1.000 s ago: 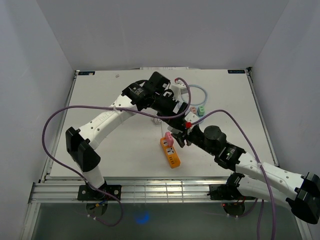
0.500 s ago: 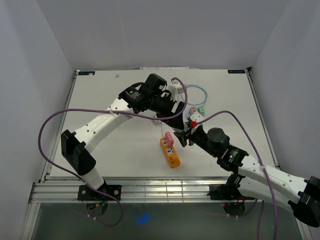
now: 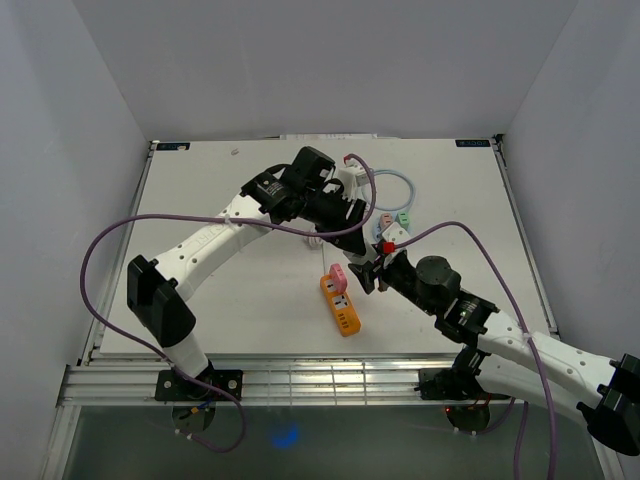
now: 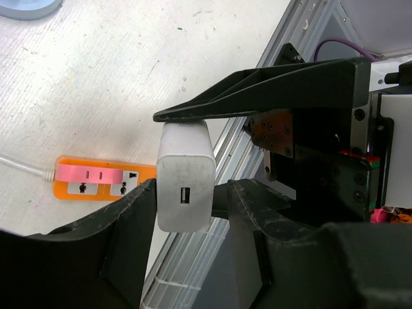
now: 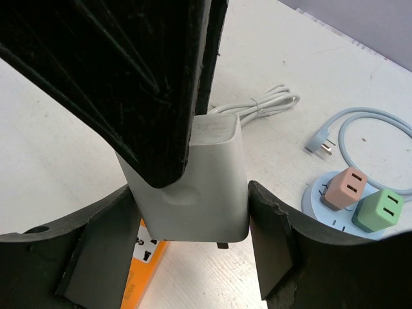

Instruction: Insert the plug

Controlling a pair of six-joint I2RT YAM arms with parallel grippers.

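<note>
- The white plug (image 5: 199, 187) hangs in the air over the far end of the orange power strip (image 3: 343, 308), clear of its sockets. One end shows a small port in the left wrist view (image 4: 185, 187).
- The right claw (image 5: 190, 219) is clenched on the white plug, with a finger pressed to each of its flanks.
- The left claw (image 4: 193, 199) straddles the same plug from the other side, above the strip. Its fingers (image 4: 129, 232) stand close on both sides, but it cannot be told whether they grip.
- The strip lies flat on the tabletop (image 3: 230, 290), with a pink adapter plugged into the end nearest the claws.
- Beyond the strip's far end, to the right, sits a round socket hub (image 5: 325, 215) carrying a pink adapter (image 5: 344, 187) and a green adapter (image 5: 378, 209) side by side.
- A pale blue cable (image 5: 386, 125) loops on the tabletop farther from the strip than the hub.
</note>
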